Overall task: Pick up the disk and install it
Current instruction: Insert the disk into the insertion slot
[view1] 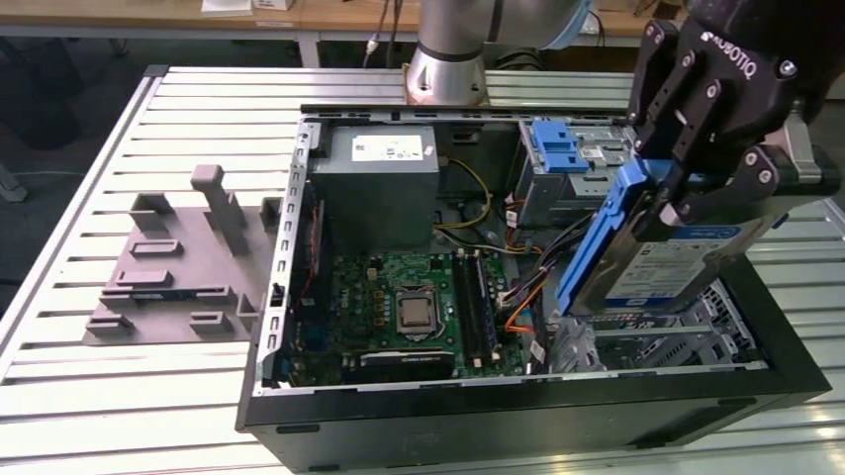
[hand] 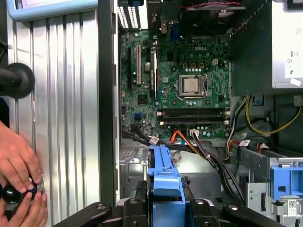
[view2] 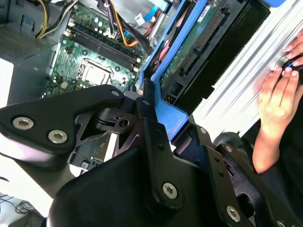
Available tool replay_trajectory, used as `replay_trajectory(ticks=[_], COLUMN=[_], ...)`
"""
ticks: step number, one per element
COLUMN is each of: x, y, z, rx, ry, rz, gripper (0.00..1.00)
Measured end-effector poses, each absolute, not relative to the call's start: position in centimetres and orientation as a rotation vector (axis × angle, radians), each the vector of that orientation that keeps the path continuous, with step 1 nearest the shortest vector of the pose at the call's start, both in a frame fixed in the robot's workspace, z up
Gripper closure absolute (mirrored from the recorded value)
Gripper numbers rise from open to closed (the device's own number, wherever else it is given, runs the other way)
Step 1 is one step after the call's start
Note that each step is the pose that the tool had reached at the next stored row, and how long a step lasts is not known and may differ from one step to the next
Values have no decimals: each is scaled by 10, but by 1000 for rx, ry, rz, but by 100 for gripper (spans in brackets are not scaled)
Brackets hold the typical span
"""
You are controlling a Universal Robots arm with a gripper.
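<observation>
1. The hand (view1: 706, 193) was clamped on the disk (view1: 667, 262), its black fingers (view1: 680, 119) pressing on the upper end of the blue carrier frame (view1: 601, 247) from both sides.
2. The disk hung clear of the tabletop (view1: 133, 396), tilted steeply on edge, with its white-and-blue label facing the exterior camera.
3. It was over the open computer case (view1: 528, 406), above the case corner at the exterior view's near right. Its lower end reached down toward the metal cage (view1: 674, 341) there; whether they touched could not be told.
4. The case lay on its side on the tabletop, close to the near edge in the exterior view. The motherboard (view1: 410, 307) was exposed, and the grey power-supply box (view1: 383, 173) sat at the case's far end.
5. A blue drive bay (view1: 561, 148) sat at the far end of the case, just beside the held disk.
6. A grey moulded fixture (view1: 172, 267) lay on the tabletop, apart from the case, toward the edge at the exterior view's left.
7. In the second wrist view, the disk's underside (view2: 189, 52) showed a green circuit board, with the hand (view2: 163, 120) closed around the blue frame.
8. In the first wrist view, the frame (hand: 163, 179) rose from the hand (hand: 163, 210) above the motherboard.
9. A person's fingers (hand: 19, 165) rested on a dark knob (hand: 12, 194) outside the case wall.
</observation>
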State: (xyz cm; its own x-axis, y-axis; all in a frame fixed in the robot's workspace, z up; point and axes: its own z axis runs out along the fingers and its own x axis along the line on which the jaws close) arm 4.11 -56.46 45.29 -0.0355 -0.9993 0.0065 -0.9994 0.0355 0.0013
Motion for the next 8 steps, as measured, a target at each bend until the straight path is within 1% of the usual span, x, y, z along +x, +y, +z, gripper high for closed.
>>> replay_trajectory(ticks=[8], x=[54], y=[-565], z=[451], rx=[2178], ry=[-2256], rz=[6], gripper=[64])
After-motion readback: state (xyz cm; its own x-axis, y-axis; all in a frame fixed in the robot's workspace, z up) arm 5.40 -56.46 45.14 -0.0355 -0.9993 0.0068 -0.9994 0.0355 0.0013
